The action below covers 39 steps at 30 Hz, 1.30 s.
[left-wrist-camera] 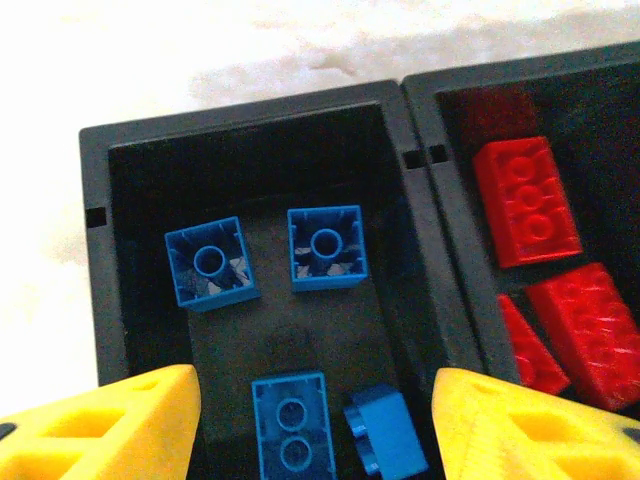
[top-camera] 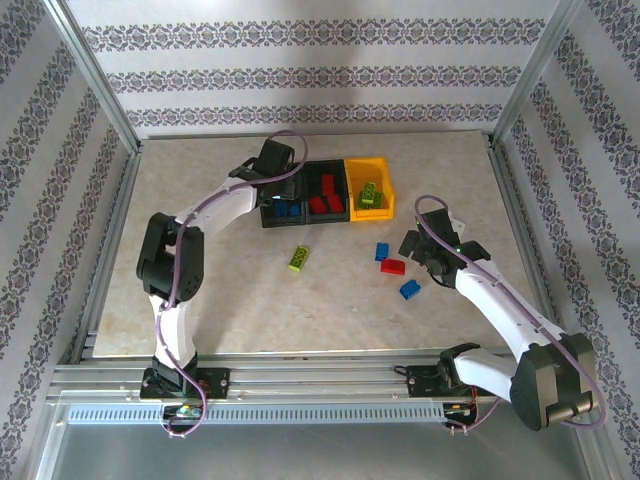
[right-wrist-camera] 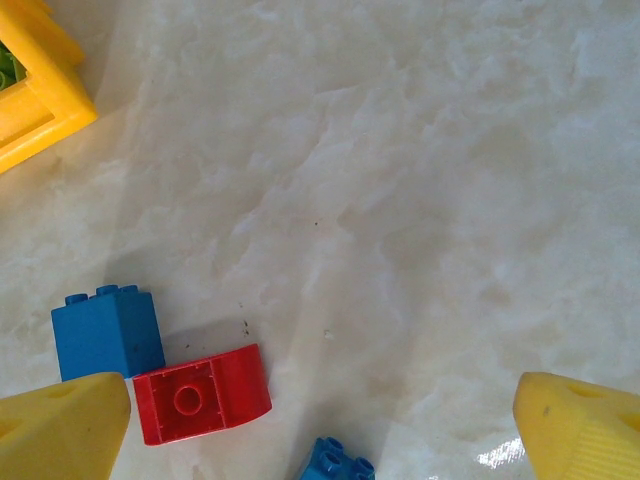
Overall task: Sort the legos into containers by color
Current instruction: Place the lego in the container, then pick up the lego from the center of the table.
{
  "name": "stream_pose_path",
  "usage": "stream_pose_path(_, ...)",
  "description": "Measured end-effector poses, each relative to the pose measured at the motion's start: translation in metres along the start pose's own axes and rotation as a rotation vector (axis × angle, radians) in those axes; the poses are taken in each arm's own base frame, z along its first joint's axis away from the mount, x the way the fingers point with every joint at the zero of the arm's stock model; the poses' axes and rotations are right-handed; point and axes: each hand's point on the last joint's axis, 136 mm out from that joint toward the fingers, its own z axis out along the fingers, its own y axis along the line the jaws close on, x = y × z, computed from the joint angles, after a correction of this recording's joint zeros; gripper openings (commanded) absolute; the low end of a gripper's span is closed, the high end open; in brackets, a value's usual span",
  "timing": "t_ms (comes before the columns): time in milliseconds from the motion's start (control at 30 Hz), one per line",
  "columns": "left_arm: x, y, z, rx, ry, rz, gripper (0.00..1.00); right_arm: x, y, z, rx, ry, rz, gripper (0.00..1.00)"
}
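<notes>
Left gripper (left-wrist-camera: 315, 425), jaws apart and empty, above the left black plastic bin (left-wrist-camera: 240, 115) holding four blue studded bricks (left-wrist-camera: 327, 247); red bricks (left-wrist-camera: 525, 200) lie in the middle black bin (left-wrist-camera: 520, 72), green ones (top-camera: 370, 193) in the yellow-orange bin (top-camera: 370, 162). Right gripper (right-wrist-camera: 320, 430), wide open, over two loose blue bricks (right-wrist-camera: 105, 330) and a red brick (right-wrist-camera: 200, 392) on the counter (right-wrist-camera: 400, 200).

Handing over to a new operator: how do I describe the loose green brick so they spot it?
Find the row of three bins at the far middle of the table. In front of them, toward the arms, lies the green brick. It is the only loose lime one, lying alone left of the red brick and blue ones.
</notes>
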Motion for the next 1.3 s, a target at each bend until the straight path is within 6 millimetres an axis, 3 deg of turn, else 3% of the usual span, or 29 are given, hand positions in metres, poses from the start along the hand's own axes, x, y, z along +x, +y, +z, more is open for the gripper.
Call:
stream_pose_path(167, 0.0, -0.02, -0.023, 0.085, -0.026, -0.019, 0.67, 0.0, 0.0, 0.0, 0.001, -0.001, 0.004, 0.98)
stream_pose_path(500, 0.045, -0.118, -0.036, 0.275, 0.032, 0.061, 0.74, 0.002, -0.005, 0.006, 0.024, 0.016, 0.024, 0.98)
stream_pose_path(667, 0.066, -0.155, -0.026, 0.313, 0.072, 0.111, 0.78, 0.003, -0.007, 0.007, 0.03, 0.018, 0.025, 0.98)
stream_pose_path(1033, 0.108, -0.236, -0.02, 0.408, 0.13, 0.227, 0.78, 0.009, -0.04, 0.011, 0.097, 0.01, 0.091, 0.98)
stream_pose_path(1300, 0.12, -0.266, -0.006, 0.419, 0.16, 0.285, 0.77, 0.017, -0.057, 0.017, 0.139, 0.024, 0.134, 0.98)
